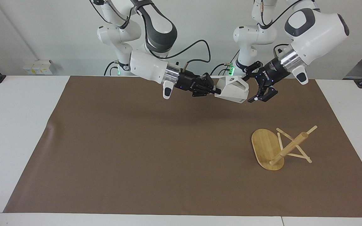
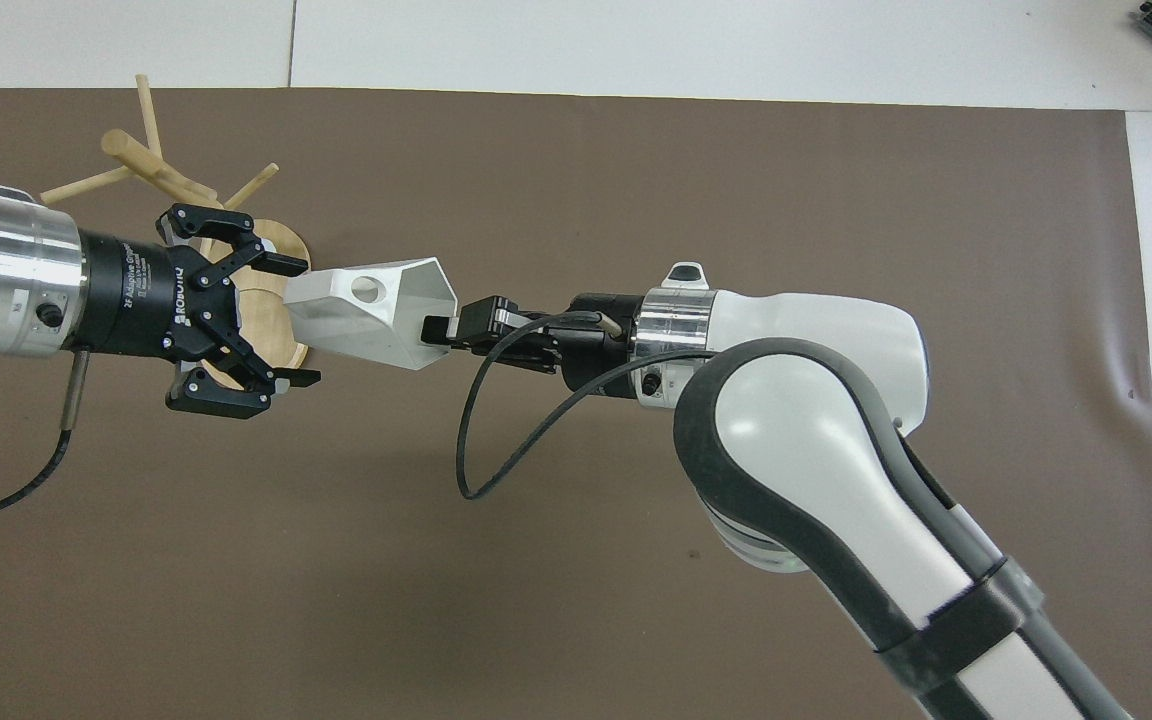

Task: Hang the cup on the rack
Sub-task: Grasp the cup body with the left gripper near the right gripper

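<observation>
Facing view: right tool (image 1: pixel 216 91) clamped on the rim of the small white faceted cup (image 1: pixel 233 89), held on its side in the air over the brown mat (image 1: pixel 137 150) covering the white worktop (image 1: pixel 17 125). Left tool (image 1: pixel 250 89) spread wide just beside the cup's base end, fingertips either side of that end, contact not clear. Light bamboo rack (image 1: pixel 276 147) with oval base, standing upright on the mat toward the left arm's end, base flat, round post rising from the base and thin pegs sticking out from it, well apart from both tools and the cup. Overhead view: white cup (image 2: pixel 371 310) horizontal, round hole in the blocky handle facing up, hexagonal mouth pointed at the right tool (image 2: pixel 441 330), which gripped the rim. Left tool (image 2: pixel 296 320) wide open around the tapered base end, one fingertip at each side of it. Bamboo rack (image 2: pixel 151 170) partly covered by the left tool, pegs and post sticking out above it.
</observation>
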### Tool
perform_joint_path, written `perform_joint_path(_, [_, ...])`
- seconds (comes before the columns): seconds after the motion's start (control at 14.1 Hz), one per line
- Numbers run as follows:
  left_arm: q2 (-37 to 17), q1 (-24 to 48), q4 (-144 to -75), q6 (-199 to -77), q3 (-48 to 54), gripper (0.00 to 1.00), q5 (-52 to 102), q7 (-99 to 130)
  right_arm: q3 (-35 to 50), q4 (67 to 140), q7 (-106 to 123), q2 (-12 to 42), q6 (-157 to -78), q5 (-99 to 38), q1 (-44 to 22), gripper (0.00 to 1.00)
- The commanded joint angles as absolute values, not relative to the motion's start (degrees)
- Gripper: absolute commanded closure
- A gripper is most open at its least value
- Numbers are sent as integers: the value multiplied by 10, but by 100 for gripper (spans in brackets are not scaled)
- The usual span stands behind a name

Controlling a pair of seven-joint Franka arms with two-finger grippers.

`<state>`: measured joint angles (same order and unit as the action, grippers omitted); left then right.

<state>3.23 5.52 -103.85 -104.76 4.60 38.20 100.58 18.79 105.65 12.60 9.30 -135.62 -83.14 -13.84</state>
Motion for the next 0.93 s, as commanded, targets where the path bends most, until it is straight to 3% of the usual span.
perform_joint_path(0.0, [30,67,-1041,-1060,43,0,392,1017,192,1062,142,87,-1350,-822,-132,100])
perform_joint_path(0.5, [28,84,-1042,-1058,43,0,391,1020,192,1062,141,88,-1351,-817,-132,100])
perform_joint_path(0.57, [28,85,-1042,-1058,43,5,391,1020,192,1062,141,87,-1351,-817,-132,100])
perform_joint_path(0.85, [28,89,-1042,-1061,43,88,388,1022,192,1062,140,87,-1351,-817,-132,100])
